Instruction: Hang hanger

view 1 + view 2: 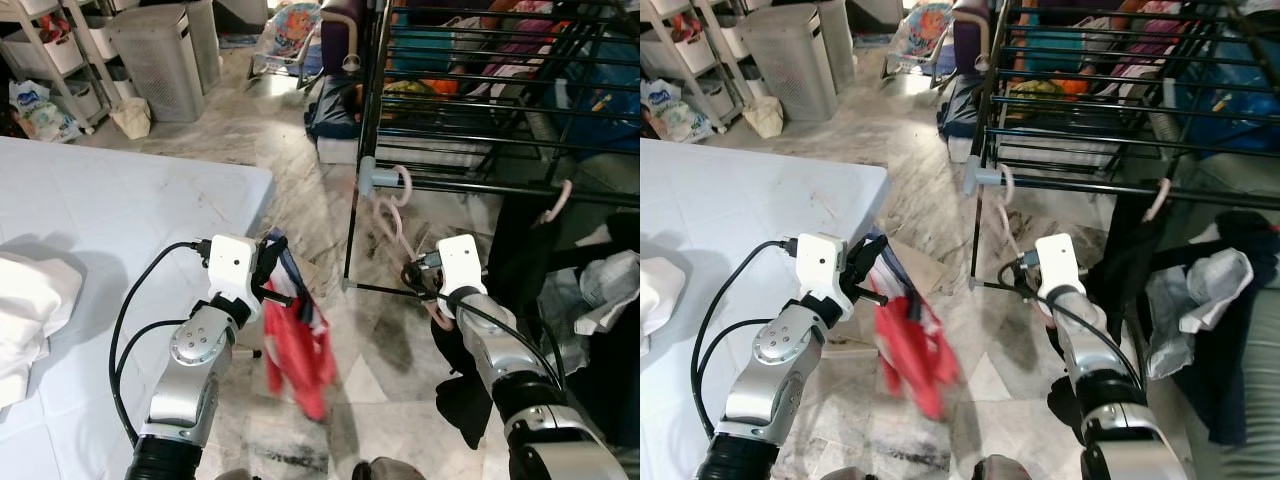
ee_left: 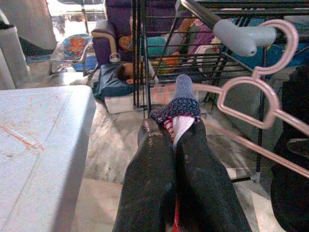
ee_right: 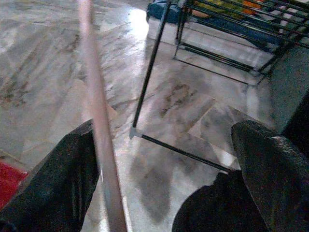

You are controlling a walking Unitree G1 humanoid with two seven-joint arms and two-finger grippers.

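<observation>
Pale veined marble floor (image 1: 300,150) runs between a white table (image 1: 120,220) on the robot's left and a black metal drying rack (image 1: 480,90) ahead on its right. Beyond the table stand a grey slatted laundry bin (image 1: 158,58) and white shelving (image 1: 50,50).

Just beside the table's edge, the left gripper (image 1: 272,262) is clenched on a red garment with a blue-and-white striped collar (image 1: 298,345), which droops below it toward the floor; in the left wrist view the two black fingers (image 2: 149,183) pinch the collar between them.

A pink plastic hanger (image 1: 392,215) has its hook looped over the grey cap at the end of the rack's lower rail (image 1: 372,177), up and ahead of the right gripper (image 1: 418,280). Its pink arm slopes down to that gripper. In the right wrist view the fingers (image 3: 63,183) stand wide apart, the blurred pink bar passing just beside one of them; contact cannot be told. Dark clothes (image 1: 520,250) hang from the rack just right of this gripper.
</observation>
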